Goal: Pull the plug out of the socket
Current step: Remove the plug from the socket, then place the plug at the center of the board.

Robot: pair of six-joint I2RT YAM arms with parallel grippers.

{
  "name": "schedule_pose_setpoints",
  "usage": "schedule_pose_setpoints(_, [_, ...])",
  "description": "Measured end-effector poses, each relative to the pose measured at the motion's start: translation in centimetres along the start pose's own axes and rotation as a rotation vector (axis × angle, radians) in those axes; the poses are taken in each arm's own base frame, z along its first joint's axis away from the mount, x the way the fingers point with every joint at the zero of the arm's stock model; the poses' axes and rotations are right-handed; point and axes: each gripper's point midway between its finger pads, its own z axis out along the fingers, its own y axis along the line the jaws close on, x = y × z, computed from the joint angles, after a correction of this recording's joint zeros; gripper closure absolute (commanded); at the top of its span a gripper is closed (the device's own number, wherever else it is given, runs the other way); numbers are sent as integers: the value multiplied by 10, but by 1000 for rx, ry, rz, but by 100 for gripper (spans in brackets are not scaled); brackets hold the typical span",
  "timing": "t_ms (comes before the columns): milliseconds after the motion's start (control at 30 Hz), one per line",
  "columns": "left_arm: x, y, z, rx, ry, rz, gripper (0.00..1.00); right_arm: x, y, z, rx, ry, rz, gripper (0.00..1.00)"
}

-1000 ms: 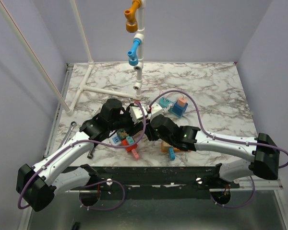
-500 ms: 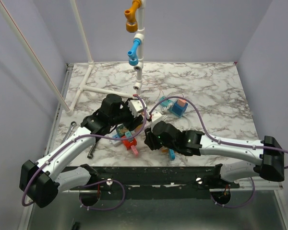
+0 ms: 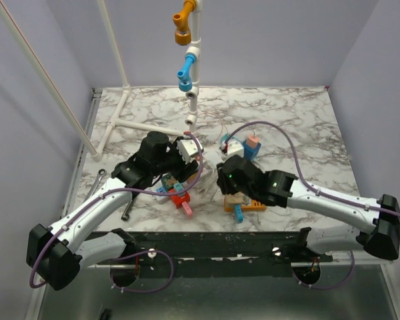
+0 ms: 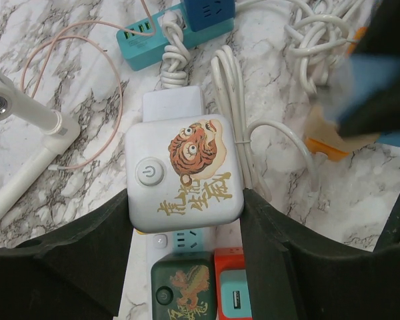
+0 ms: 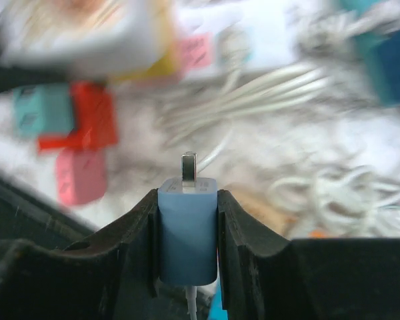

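Observation:
The blue plug [image 5: 187, 233] sits upright between my right gripper's [image 5: 187, 200] fingers, its metal prong bare and pointing away, a thin white lead hanging below it. It is clear of the socket [image 4: 180, 239], a white strip with pastel outlets, which lies blurred at the top of the right wrist view. My left gripper [image 4: 187, 200] is shut on a white cube adapter with a tiger print [image 4: 185, 170] that is held up above the strip. From above, the left gripper [image 3: 177, 155] is at table centre and the right gripper [image 3: 228, 171] is just right of it.
A green tiger adapter [image 4: 183, 287] and a red and teal block [image 4: 233, 287] sit near the strip. A teal strip [image 4: 143, 47], a blue cube [image 4: 210, 10] and coiled white cords [image 4: 320, 33] lie beyond. A white pipe stand [image 3: 190, 100] rises at the back.
My right gripper has drawn back from the strip with the blue plug, first toward the near edge, then to the right. The left arm shifted slightly, then held still.

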Motion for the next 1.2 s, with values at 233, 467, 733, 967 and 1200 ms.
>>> schedule_pose_setpoints(233, [5,-1,-6,-6,24,-7,67,-77,-138,-8,355,-144,245,95])
schedule_pose_setpoints(467, [6,-1,-9,-10,37,-12,60,-81,-292,-41,715,-192,506,96])
schedule_pose_setpoints(733, [8,0,-16,-14,68,-28,41,-32,-405,-27,999,-60,720,94])
schedule_pose_setpoints(967, [20,3,-26,-35,119,-56,23,-6,-459,25,1081,55,766,89])
schedule_pose_setpoints(1200, [35,4,-35,-45,175,-78,14,53,-475,72,1105,238,785,58])
